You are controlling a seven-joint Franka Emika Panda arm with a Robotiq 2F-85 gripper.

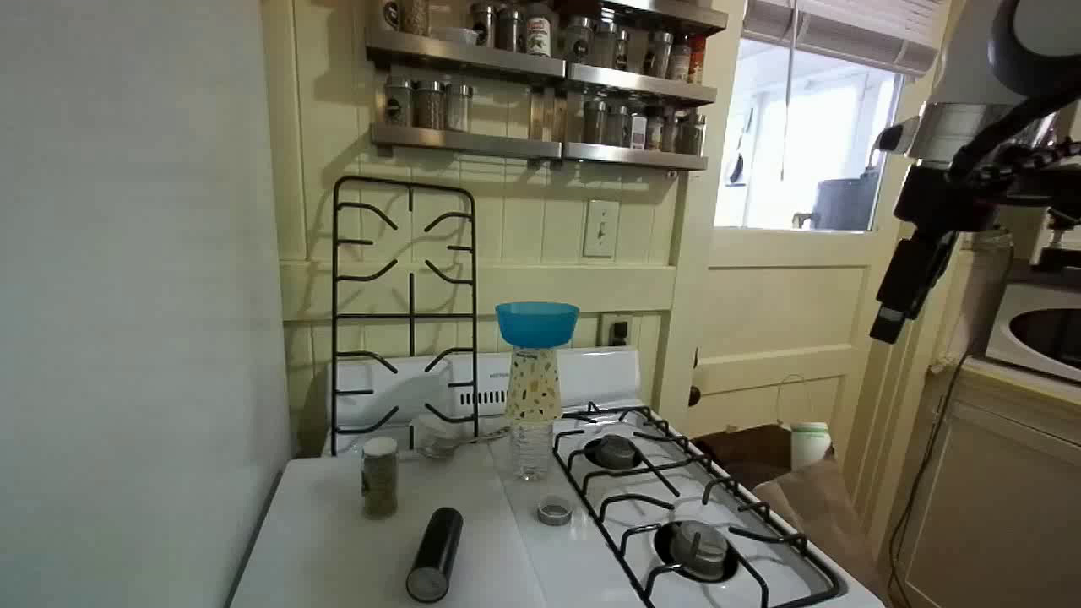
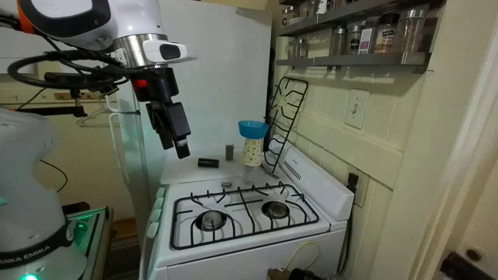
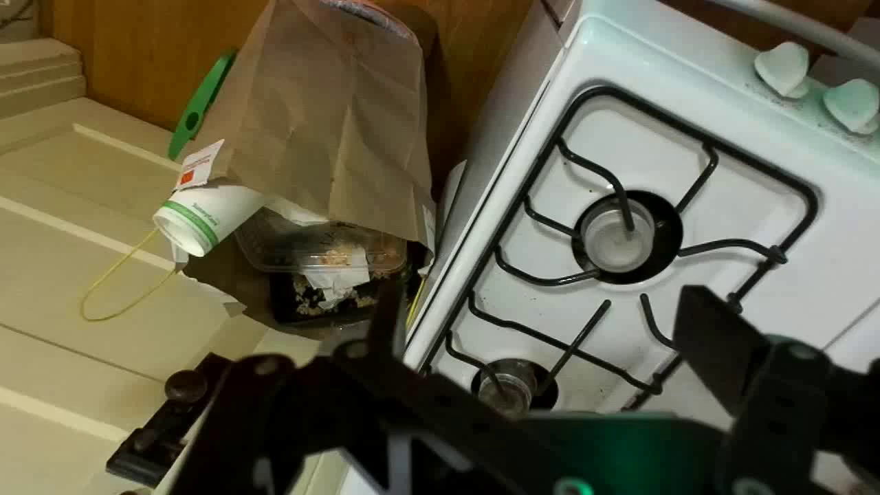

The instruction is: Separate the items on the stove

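Observation:
A bright blue bowl (image 1: 537, 324) sits upright on top of an upturned speckled cup (image 1: 534, 388). The cup rests over a clear bottle (image 1: 531, 452), whose lower part shows below it. This stack stands on the white stove (image 1: 583, 549), beside the burner grate. The blue bowl (image 2: 253, 129), cup (image 2: 252, 152) and bottle (image 2: 250, 173) also show in an exterior view. My gripper (image 2: 175, 148) is high up near the stove's right side, apart from the stack. In the wrist view its fingers (image 3: 543, 309) are wide apart with nothing between them; the stack is out of that view.
A dark grey cylinder (image 1: 435, 553) lies on the stove's white cover, near a spice jar (image 1: 379, 477) and a small round clear dish (image 1: 554, 510). A black grate (image 1: 411, 317) stands upright behind. Spice shelves (image 1: 469, 139) hang above. A paper bag (image 3: 330, 117) stands beside the stove.

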